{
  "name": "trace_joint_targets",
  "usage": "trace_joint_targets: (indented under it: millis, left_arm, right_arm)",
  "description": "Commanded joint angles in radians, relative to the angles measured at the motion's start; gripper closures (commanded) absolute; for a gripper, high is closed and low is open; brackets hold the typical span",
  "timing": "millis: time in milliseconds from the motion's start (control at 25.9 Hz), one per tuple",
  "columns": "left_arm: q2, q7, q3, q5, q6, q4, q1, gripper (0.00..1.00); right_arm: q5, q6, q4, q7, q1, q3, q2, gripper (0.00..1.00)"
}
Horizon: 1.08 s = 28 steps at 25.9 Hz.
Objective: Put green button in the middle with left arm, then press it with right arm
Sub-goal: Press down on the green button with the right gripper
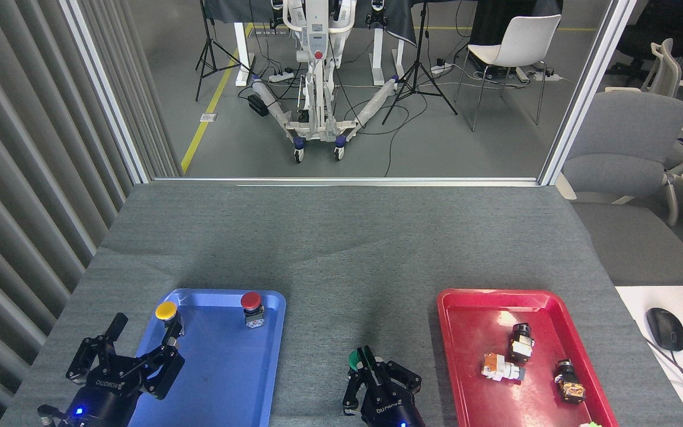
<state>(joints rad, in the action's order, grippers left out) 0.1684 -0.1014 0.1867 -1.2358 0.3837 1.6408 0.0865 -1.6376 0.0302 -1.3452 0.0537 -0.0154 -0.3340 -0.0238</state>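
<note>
The green button (353,359) stands on the bare grey cloth of the middle (341,284), between the two trays. Only the left part of its green cap shows. My right gripper (369,356) is shut, its joined fingertips right over the cap and covering the rest of it; whether they touch it I cannot tell. My left gripper (144,333) stands open over the left edge of the blue tray (229,379), just below the yellow button (166,311), with nothing between its fingers.
A red-capped button (251,302) stands at the blue tray's far right corner. The red tray (472,308) on the right holds several small switch parts (501,367). A computer mouse (665,329) lies on a white desk at the far right.
</note>
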Motion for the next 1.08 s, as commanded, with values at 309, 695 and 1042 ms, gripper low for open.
trace_joint_targets:
  millis: [309,695,1042]
  left_arm:
    - [0.046,0.0,0.004,0.002,0.021,-0.038,-0.027,0.01]
    - [0.054,0.0,0.004,0.002,0.027,-0.039,-0.031,0.01]
    - [0.057,-0.001,0.002,0.001,0.087,-0.039,-0.033,0.01]
  right_arm:
    - [0.001,0.007,0.072,0.005,0.012,-0.014,-0.016,0.83]
    - [0.005,0.046,0.02,0.101,0.011,-0.01,-0.019,0.8]
    - [0.015,0.096,-0.095,0.12,-0.008,0.029,-0.005,0.33]
